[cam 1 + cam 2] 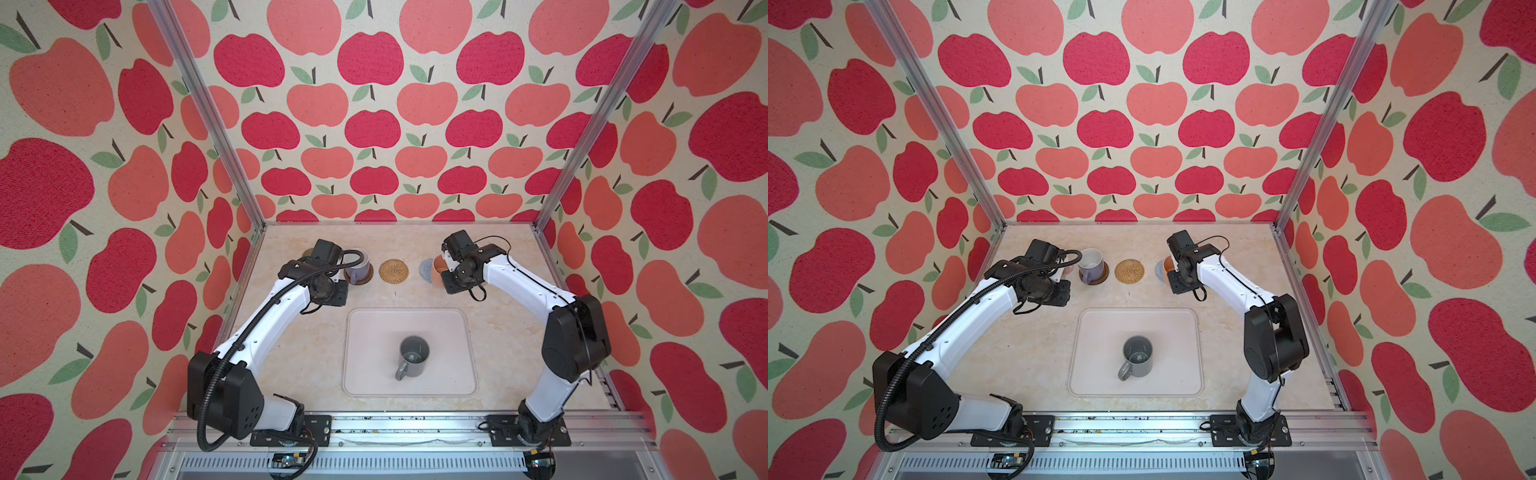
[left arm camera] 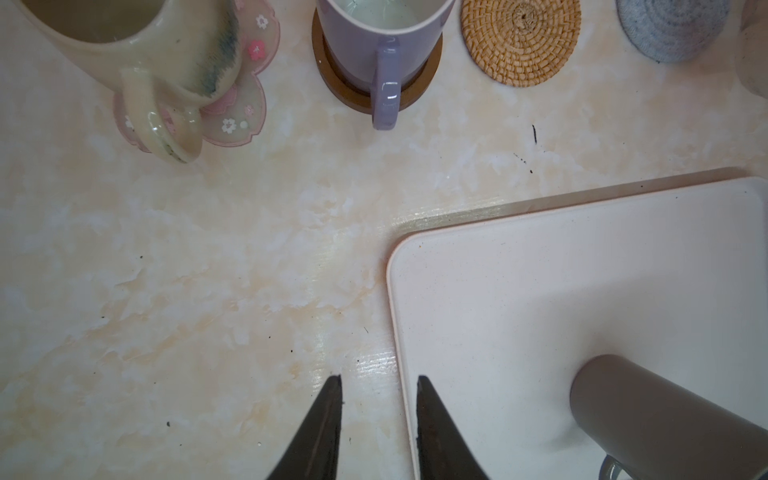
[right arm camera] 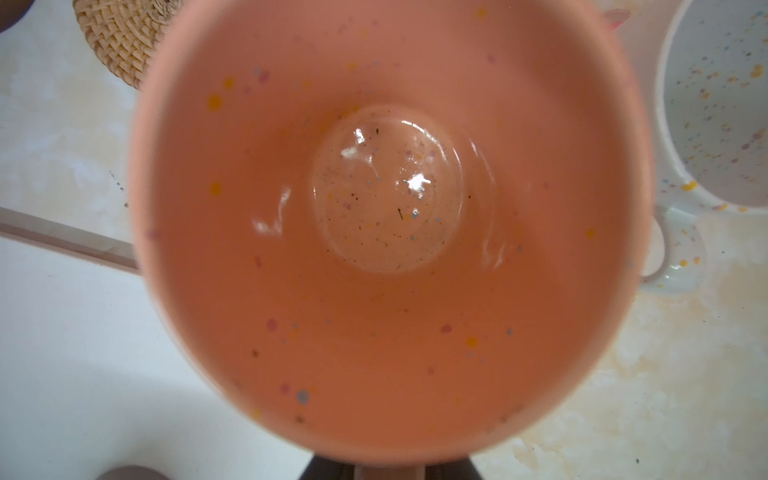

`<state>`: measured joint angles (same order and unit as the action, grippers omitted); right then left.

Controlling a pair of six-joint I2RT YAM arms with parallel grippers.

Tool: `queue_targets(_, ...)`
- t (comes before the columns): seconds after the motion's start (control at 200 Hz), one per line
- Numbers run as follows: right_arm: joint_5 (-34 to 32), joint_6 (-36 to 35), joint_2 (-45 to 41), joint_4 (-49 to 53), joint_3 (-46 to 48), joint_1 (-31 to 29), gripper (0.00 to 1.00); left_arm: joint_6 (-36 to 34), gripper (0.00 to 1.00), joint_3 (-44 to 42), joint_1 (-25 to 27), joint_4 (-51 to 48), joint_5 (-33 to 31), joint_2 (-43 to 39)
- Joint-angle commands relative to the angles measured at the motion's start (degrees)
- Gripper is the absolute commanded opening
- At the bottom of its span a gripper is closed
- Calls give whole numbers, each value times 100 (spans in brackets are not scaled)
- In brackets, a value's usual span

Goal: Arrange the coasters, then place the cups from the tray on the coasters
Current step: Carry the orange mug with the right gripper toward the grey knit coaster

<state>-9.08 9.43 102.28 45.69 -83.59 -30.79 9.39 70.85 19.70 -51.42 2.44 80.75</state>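
Peach mug (image 3: 386, 249): fills your right wrist view, mouth toward the camera, speckled inside; in both top views it sits at the right edge of the knitted coaster (image 1: 426, 266), and you cannot tell whether it touches it
Right gripper (image 3: 390, 468): clamped on the peach mug's handle, a dark finger on each side
Left gripper (image 2: 379, 380): your fingers stand apart with nothing between them, above the tabletop (image 2: 166, 291), just beside a corner of the tray (image 2: 540, 291)
Tray: near the front of the table, between your two arms
Dark grey mug (image 1: 411, 357): upright and alone on the tray, handle toward the front left
Lavender mug (image 2: 382, 37): upright on the brown disc (image 2: 345, 93)
Rattan coaster (image 1: 393, 271): bare, between the brown disc and the knitted coaster
Beige mug (image 2: 166, 54): on a pink flower coaster (image 2: 245, 112), on the far side of the lavender mug from the rattan coaster
White speckled mug (image 3: 715, 104): you see it just beside the peach mug in the right wrist view; what it stands on is hidden
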Motion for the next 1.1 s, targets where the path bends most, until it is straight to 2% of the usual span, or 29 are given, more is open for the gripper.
queue_targets(0.0,35,-185,184,-97,-544,26,0,-95,33,199,-52,-121,35,132)
queue_targets(0.64,101,45,1304,253,-1835,251,0,-271,33,518,-273,-140,246,508)
queue_targets(1.096,143,313,1706,313,-2170,262,0,-352,33,579,-369,-122,371,684)
